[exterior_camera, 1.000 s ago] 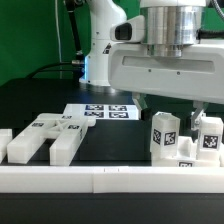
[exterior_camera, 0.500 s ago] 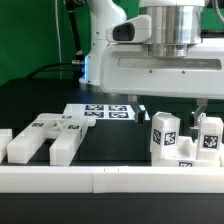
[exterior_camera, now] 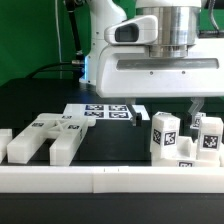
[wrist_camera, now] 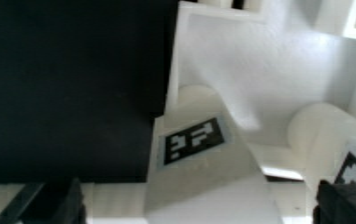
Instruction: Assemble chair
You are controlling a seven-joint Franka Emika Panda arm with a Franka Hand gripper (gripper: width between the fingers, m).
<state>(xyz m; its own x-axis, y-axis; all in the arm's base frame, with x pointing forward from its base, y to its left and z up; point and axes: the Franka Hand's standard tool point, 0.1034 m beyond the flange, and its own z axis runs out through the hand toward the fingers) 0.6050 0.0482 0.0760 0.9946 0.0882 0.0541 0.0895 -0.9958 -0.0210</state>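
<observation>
End effector, fingers spread wide, hovers over an upright chair block on the desk near the marker board. It is apparently lining up a grasp; next it must just close.

A cluster of low white pieces, tags facing up, is lying flat at the exterior view's left. At its right, a first upright block and a second upright block are standing side by side, tags facing the camera.
</observation>
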